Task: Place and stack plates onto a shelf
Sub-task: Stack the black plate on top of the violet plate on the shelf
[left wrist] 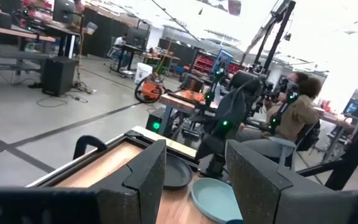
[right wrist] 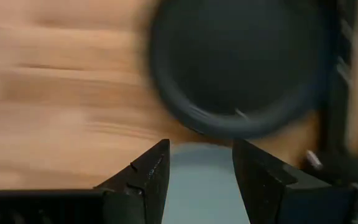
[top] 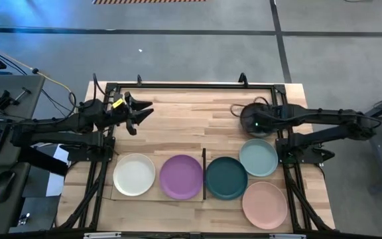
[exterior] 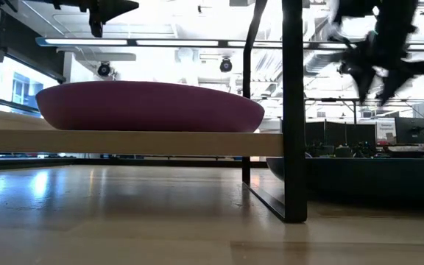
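Note:
The shelf (top: 156,196) is a pale board that carries the white plate (top: 134,174) and the purple plate (top: 181,176), with a thin dark strip at its right end. Right of it, on the tabletop, lie the dark teal plate (top: 226,178), the pale mint plate (top: 258,157) and the pink plate (top: 264,204). The black plate (top: 252,127) lies farther back. My right gripper (top: 247,116) hangs open above the black plate (right wrist: 241,62), clear of it. My left gripper (top: 138,109) is open in the air over the far left of the table.
A dark metal frame (top: 191,85) runs around the table's far and side edges, with a dark post (exterior: 293,110) beside the shelf. Bare wood lies between the two grippers (top: 191,119). A person (left wrist: 297,112) sits beyond the table's right side.

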Action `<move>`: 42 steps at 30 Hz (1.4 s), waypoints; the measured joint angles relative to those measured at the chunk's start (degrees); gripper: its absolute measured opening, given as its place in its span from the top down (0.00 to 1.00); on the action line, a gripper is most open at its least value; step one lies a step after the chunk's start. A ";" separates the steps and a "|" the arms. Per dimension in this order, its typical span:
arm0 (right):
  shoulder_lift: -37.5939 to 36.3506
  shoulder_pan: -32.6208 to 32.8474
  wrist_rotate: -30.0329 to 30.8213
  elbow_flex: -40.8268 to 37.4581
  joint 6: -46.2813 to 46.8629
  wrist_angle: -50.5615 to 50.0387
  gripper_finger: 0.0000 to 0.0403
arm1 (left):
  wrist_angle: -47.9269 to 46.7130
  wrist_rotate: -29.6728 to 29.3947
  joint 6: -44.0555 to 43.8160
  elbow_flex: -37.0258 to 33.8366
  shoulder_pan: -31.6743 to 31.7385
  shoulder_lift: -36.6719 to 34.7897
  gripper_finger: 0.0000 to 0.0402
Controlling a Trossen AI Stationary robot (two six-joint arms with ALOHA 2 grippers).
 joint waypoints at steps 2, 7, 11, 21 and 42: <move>-0.61 0.00 -1.28 -3.08 4.85 -0.76 0.62 | -0.42 0.00 0.44 0.00 0.00 0.00 0.61; -0.09 0.00 -3.89 -9.62 11.89 4.22 0.62 | -0.53 -0.04 1.39 0.02 0.00 0.00 0.61; 0.27 0.00 -2.95 -13.37 17.87 7.79 0.62 | -0.48 -0.04 1.38 0.04 0.00 0.00 0.61; 1.14 0.00 4.92 -13.44 29.59 11.88 0.62 | -0.53 -0.04 1.45 0.04 0.02 0.00 0.61; 16.17 -21.99 3.71 -13.40 3.71 34.64 0.62 | -0.56 0.36 1.49 0.04 0.02 0.00 0.61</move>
